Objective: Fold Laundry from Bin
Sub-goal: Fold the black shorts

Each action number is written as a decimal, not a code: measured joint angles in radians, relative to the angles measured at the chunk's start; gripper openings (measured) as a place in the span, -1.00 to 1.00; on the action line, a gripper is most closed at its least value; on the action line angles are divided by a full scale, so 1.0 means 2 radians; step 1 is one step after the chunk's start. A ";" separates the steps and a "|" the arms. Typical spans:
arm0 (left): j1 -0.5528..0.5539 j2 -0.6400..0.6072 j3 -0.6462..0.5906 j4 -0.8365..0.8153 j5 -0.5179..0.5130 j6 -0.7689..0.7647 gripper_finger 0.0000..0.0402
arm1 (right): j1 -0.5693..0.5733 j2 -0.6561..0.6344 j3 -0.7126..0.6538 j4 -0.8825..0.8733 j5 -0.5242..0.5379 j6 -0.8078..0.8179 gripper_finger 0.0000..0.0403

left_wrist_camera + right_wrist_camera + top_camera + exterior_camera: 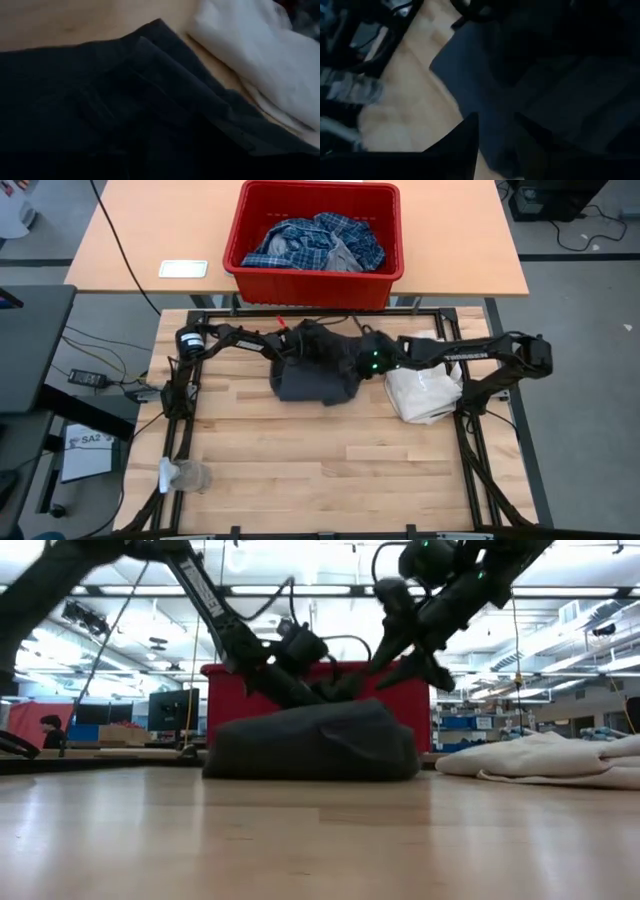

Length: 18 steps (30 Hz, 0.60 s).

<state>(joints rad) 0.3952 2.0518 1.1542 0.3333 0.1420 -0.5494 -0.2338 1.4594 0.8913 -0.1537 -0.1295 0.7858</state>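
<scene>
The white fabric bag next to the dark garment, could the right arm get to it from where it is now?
Probably yes. The white fabric bag lies uncovered just below the right arm, with nothing on top. But the right gripper is at the dark garment and would have to leave it first.

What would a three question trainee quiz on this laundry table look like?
1. True or false: the plaid shirt lies in the red bin.
2. Which garment are both tools working at? A) dark grey garment B) white bag C) plaid shirt
3. Fill in: the white bag lies on the dark grey garment's ___ side in the high view.

Key: 1 true; 2 A; 3 right.
</scene>
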 joint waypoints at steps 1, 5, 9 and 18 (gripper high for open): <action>-0.002 -0.001 0.000 0.002 -0.002 -0.002 -0.12 | 0.003 0.012 0.000 0.009 0.015 -0.003 -0.39; -0.005 -0.004 0.000 -0.006 0.003 -0.006 -0.12 | 0.002 0.063 -0.001 0.043 0.054 -0.009 -0.44; 0.004 -0.030 0.000 -0.034 0.006 -0.013 -0.14 | -0.012 0.116 -0.001 0.055 0.060 0.011 -0.56; 0.029 -0.131 0.000 -0.228 0.031 0.069 -0.22 | -0.015 0.179 -0.064 0.256 -0.069 0.092 -0.90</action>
<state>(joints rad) 0.4540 1.7904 1.1545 -0.1231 0.2042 -0.4106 -0.2630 1.8168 0.7628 0.3576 -0.2668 0.9707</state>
